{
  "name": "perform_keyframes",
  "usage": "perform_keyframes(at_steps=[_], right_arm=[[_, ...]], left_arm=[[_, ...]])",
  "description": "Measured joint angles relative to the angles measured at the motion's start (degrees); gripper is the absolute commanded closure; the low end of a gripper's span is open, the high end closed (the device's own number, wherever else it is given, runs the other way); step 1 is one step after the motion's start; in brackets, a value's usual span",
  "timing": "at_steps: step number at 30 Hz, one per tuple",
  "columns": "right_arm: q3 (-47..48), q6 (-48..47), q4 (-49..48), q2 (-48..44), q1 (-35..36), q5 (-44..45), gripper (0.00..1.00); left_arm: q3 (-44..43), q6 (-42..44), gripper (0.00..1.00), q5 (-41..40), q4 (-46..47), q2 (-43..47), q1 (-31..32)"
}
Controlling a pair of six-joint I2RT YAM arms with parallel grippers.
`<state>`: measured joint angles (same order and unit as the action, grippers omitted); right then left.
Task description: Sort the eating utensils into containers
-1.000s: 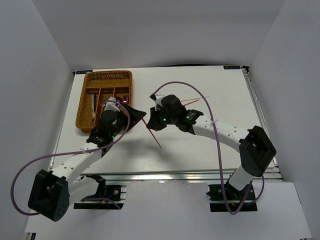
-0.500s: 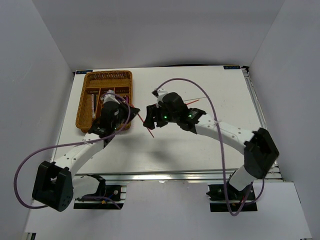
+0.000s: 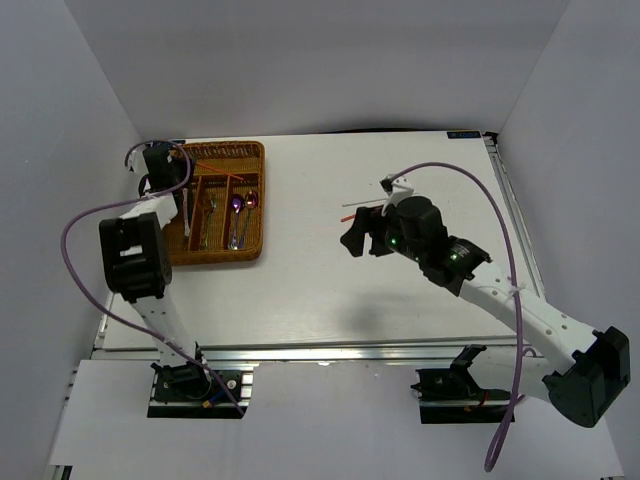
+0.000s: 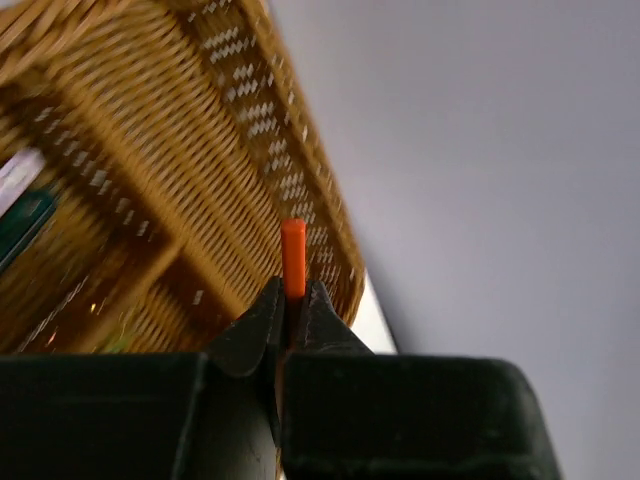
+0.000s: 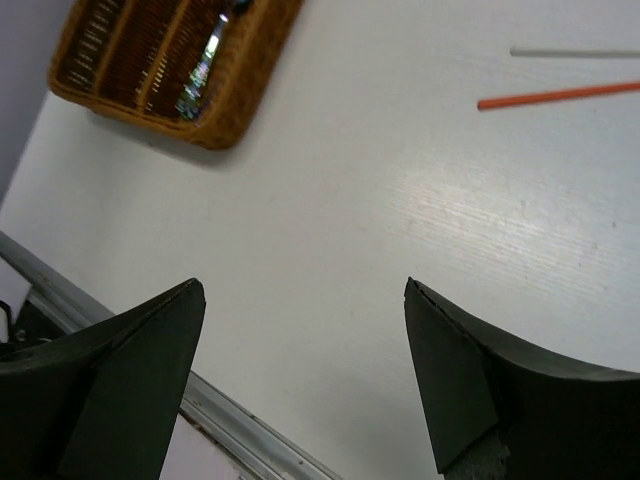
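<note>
Spoons [image 3: 237,204] already sit in the wicker tray [image 3: 225,258]. Left end effector [image 4: 292,300] is clenched on a red chopstick [image 4: 293,245]. Right end effector [image 5: 303,290] is released, with a loose red chopstick [image 5: 560,95] and a white chopstick [image 5: 575,52] on the bench [image 5: 400,200] at its 2 o'clock.

Rough woven wicker tray [image 3: 225,256], glossy metal spoons [image 3: 237,205], smooth red chopstick [image 4: 293,258]; matt white table [image 3: 330,290]

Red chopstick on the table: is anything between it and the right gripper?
Nothing visible stands between them. In the right wrist view the open right gripper looks over bare table, and the red chopstick lies ahead of it with no object between. The white chopstick lies beyond it, apart.
</note>
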<state>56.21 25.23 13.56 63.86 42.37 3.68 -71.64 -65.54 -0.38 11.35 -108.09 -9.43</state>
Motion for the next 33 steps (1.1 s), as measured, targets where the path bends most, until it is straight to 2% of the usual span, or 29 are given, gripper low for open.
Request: perform_keyframes(at_steps=[3, 5, 12, 14, 16, 23, 25, 27, 28, 29, 31, 33], right_arm=[[-3.7, 0.0, 1.0, 0.0, -0.2, 0.5, 0.15], [-6.1, -0.1, 1.7, 0.0, -0.4, 0.6, 0.15], [-7.7, -0.9, 2.7, 1.4, -1.1, 0.7, 0.15], [-7.6, -1.4, 2.6, 2.1, -1.2, 0.7, 0.14], [-7.6, -1.7, 2.7, 2.5, -1.2, 0.8, 0.14], [-6.0, -1.9, 2.8, 3.2, -1.6, 1.2, 0.14], [-5.2, -1.8, 2.9, 3.8, -1.6, 1.8, 0.11], [-4.8, -1.1, 3.0, 4.4, -1.9, 2.9, 0.11], [-4.6, -0.6, 3.3, 4.7, -2.1, 4.0, 0.11], [-4.3, 0.3, 3.7, 5.2, -2.4, 5.4, 0.11], [-2.6, 3.4, 5.0, 7.6, -3.3, 8.9, 0.11], [1.3, 7.5, 8.1, 12.1, -4.5, 12.6, 0.11]], left_arm=[[-4.9, -3.7, 0.94, 1.7, 4.0, -7.6, -1.2], [-6.7, -5.8, 0.83, 2.3, 5.6, -11.0, -1.8], [-15.5, -7.0, 0.69, 2.3, 6.9, -18.9, -2.4], [-16.5, -7.1, 0.63, 2.3, 7.3, -19.6, -2.3], [-17.2, -7.2, 0.52, 2.3, 7.9, -20.2, -2.3], [-15.3, -7.8, 0.43, 2.3, 9.2, -20.1, -2.1], [-15.0, -8.0, 0.41, 2.3, 8.7, -20.1, -2.1], [-14.1, -8.0, 0.35, 2.4, 8.5, -19.4, -2.1], [-13.3, -7.9, 0.26, 2.5, 8.3, -18.5, -2.1], [-12.5, -7.6, 0.13, 2.7, 8.0, -17.6, -2.1], [-11.2, -6.3, 0.02, 3.3, 6.1, -14.9, -1.9], [-11.1, -4.0, 0.02, 3.6, 2.8, -11.7, -1.7]])
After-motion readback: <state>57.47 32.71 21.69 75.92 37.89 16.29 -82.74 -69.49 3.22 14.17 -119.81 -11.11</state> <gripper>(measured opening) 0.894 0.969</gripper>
